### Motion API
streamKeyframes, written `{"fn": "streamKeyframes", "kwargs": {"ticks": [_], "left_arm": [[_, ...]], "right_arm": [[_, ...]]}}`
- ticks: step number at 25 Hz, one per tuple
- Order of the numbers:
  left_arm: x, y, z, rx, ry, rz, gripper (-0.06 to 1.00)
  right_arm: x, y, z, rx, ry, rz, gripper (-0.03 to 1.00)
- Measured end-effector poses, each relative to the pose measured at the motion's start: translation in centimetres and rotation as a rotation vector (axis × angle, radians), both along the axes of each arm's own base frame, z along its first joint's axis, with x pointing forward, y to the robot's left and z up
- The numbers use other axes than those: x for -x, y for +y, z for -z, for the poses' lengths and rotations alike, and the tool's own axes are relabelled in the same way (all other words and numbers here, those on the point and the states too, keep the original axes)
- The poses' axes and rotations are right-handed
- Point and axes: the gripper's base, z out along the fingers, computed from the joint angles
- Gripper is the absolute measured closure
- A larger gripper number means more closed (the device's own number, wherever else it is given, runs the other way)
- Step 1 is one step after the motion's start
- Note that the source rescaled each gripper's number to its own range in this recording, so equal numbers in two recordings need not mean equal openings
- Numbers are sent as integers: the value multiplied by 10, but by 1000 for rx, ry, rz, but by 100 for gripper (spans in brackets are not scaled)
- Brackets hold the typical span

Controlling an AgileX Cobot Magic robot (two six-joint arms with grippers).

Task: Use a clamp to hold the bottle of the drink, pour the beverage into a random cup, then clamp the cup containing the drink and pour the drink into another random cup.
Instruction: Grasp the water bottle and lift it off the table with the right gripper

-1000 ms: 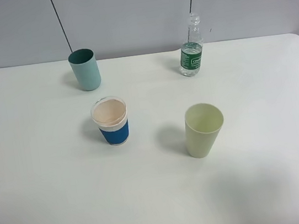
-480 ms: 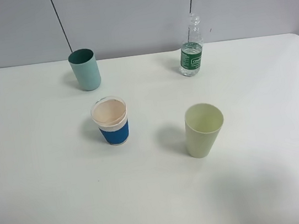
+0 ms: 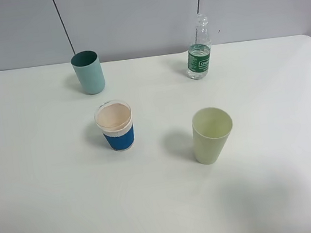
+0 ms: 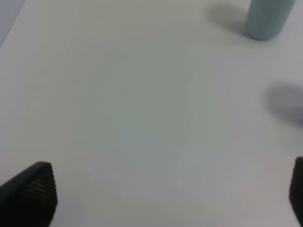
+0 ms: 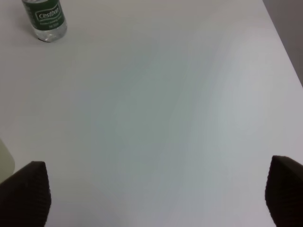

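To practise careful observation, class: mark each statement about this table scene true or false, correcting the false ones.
1. The bottle stands upright on the table. True.
2. The blue-sleeved cup lies on its side. False: the blue-sleeved cup stands upright.
3. The right gripper clamps the bottle. False: the right gripper is open, empty, away from the bottle.
4. The teal cup stands farther back than the yellow-green cup. True.

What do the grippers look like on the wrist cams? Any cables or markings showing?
Little shows. Left gripper: two black, blocky fingertips with finely ribbed faces. Right gripper: the same black ribbed fingertips. No cables or markings visible; the high view shows no arms.
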Motion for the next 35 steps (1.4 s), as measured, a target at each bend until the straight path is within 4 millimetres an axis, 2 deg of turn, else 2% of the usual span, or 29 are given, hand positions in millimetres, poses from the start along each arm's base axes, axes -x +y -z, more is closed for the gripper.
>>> {"fn": "streamKeyframes", "kwargs": {"ticks": [30, 35], "left_arm": [[0, 0, 0, 0, 0, 0, -6], [0, 0, 0, 0, 0, 0, -6]], "right_arm": [[-2, 0, 0, -1, 11, 0, 18], [-16, -1, -16, 7, 10, 7, 18]]}}
